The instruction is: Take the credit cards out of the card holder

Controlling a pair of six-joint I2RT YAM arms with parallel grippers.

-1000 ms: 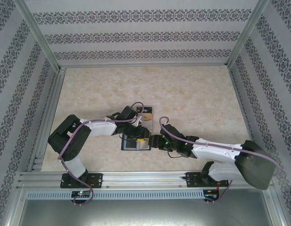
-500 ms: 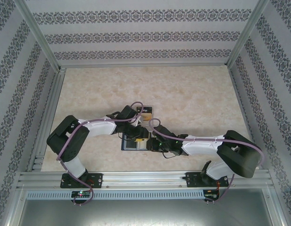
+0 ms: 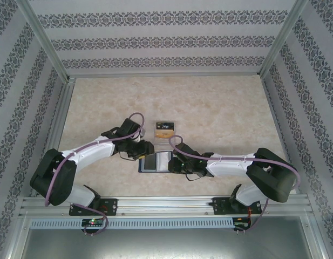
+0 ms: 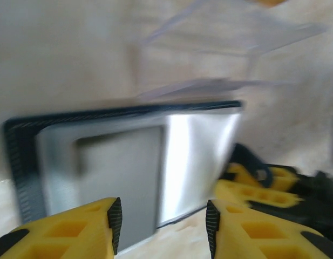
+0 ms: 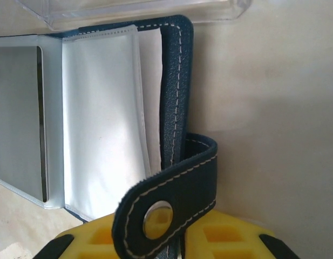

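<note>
Overhead, the card holder (image 3: 154, 162) lies open on the table's (image 3: 220, 108) near half. Left wrist: left gripper (image 4: 161, 221) gapes empty over its sleeves (image 4: 201, 162), likely slick and floppy. Right wrist: right gripper (image 5: 171, 245) pinches the stiffer cover edge, probably the soundest hold.

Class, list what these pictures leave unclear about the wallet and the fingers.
- Left wrist view: blur hides whether the wallet pockets hold cards.
- Right wrist view: the tab and bottom edge hide the right fingers' grip.
- Top view: the card in the stand is too small to read in full.
</note>
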